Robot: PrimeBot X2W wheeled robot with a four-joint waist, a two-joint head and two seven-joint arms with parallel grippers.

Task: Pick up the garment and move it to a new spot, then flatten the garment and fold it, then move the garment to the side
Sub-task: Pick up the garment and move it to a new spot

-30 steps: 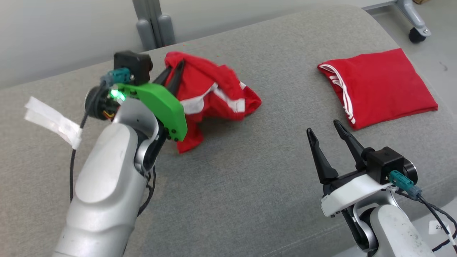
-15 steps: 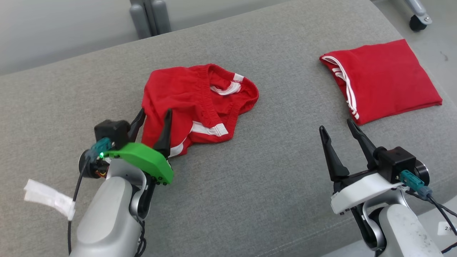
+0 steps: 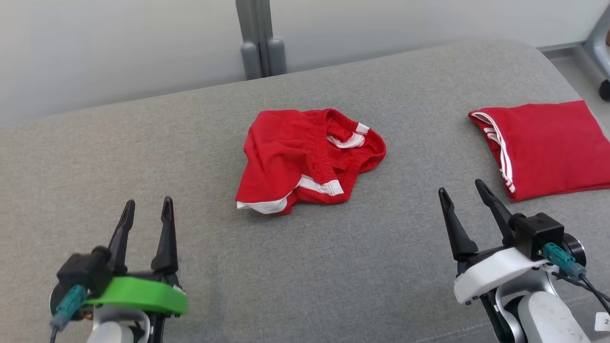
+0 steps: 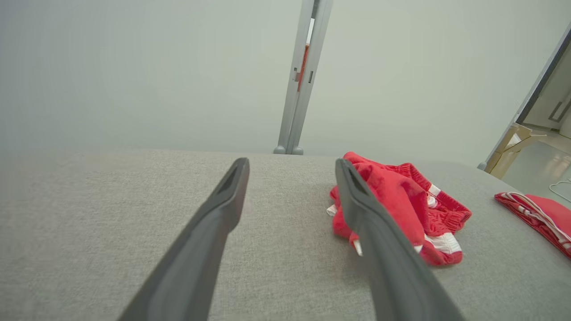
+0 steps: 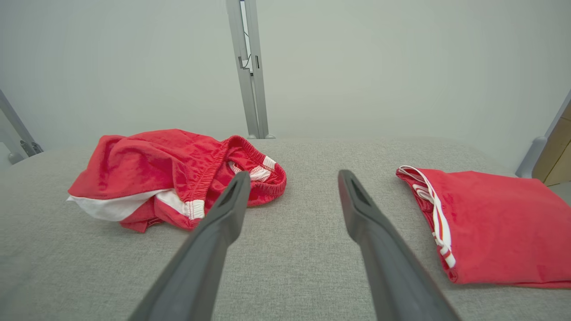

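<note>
One high view, two low ones

The head view looks steeply down from above onto the grey padded surface [image 3: 305, 267]. Both wrist views sit low and close over it, facing forward toward the pale wall [image 4: 134, 67] — one from the left side, one from the right. All three share the crumpled red garment [image 3: 305, 157], the folded red garment [image 3: 553, 147] and the grey post [image 3: 257, 38].

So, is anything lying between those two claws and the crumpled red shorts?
Nothing visible. Just grey cushion lies between the crumpled garment and the open left gripper and right gripper. The folded red garment sits off to the right, outside either path.
</note>
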